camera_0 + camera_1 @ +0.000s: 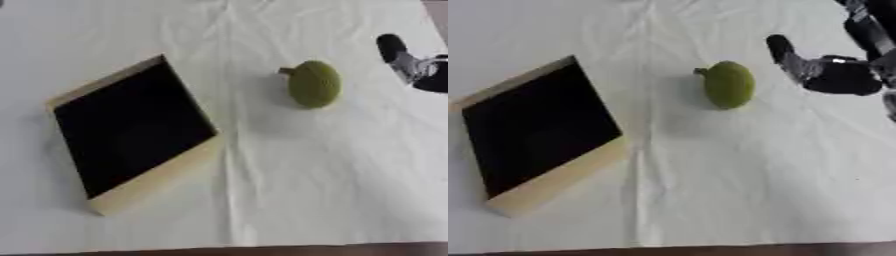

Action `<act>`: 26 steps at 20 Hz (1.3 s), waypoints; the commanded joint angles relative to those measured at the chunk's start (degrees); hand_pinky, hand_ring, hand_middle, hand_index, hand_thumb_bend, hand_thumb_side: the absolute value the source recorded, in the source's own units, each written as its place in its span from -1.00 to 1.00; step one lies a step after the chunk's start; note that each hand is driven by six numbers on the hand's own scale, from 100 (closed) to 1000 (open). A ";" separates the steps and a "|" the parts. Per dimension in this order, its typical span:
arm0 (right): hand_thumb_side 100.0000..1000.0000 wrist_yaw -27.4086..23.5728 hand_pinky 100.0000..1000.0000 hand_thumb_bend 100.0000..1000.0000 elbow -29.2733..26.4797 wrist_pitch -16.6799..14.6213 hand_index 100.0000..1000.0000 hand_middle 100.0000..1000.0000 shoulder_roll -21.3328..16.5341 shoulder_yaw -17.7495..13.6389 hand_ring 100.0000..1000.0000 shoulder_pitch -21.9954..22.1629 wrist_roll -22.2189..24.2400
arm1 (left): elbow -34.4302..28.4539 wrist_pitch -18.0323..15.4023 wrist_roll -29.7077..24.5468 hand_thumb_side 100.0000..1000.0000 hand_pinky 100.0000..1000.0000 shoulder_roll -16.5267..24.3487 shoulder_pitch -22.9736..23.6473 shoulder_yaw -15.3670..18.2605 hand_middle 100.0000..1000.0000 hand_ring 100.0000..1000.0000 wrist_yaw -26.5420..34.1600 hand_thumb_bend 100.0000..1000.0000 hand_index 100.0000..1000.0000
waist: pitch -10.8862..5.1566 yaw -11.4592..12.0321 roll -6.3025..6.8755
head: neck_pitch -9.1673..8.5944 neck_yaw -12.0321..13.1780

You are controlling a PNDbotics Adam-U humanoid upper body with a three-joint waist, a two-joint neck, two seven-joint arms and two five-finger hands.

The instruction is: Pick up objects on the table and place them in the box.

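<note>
A green pear-like fruit [313,83] with a short stem lies on the white cloth, right of centre. A shallow box [156,181] with pale cream walls and a black inside sits to its left, turned at an angle, with nothing visible in it. My right hand [833,73] comes in from the right edge, level with the fruit and a short way to its right, not touching it. One dark finger [780,48] sticks out to the left, toward the fruit. The rest of that hand's fingers run off the picture. My left hand shows in neither view.
A white, lightly creased cloth [332,190] covers the table. Its near edge [262,249] runs along the bottom of the views, with dark floor below.
</note>
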 commanded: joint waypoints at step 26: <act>-1.00 -0.92 0.73 -0.21 -0.89 6.31 0.81 0.58 -4.61 6.52 0.70 -6.53 24.19 | -0.85 0.13 -0.88 0.62 0.07 1.28 -0.87 -0.63 0.20 0.15 0.85 0.95 0.42 | -1.87 0.88 -1.22 | -0.04 -0.95</act>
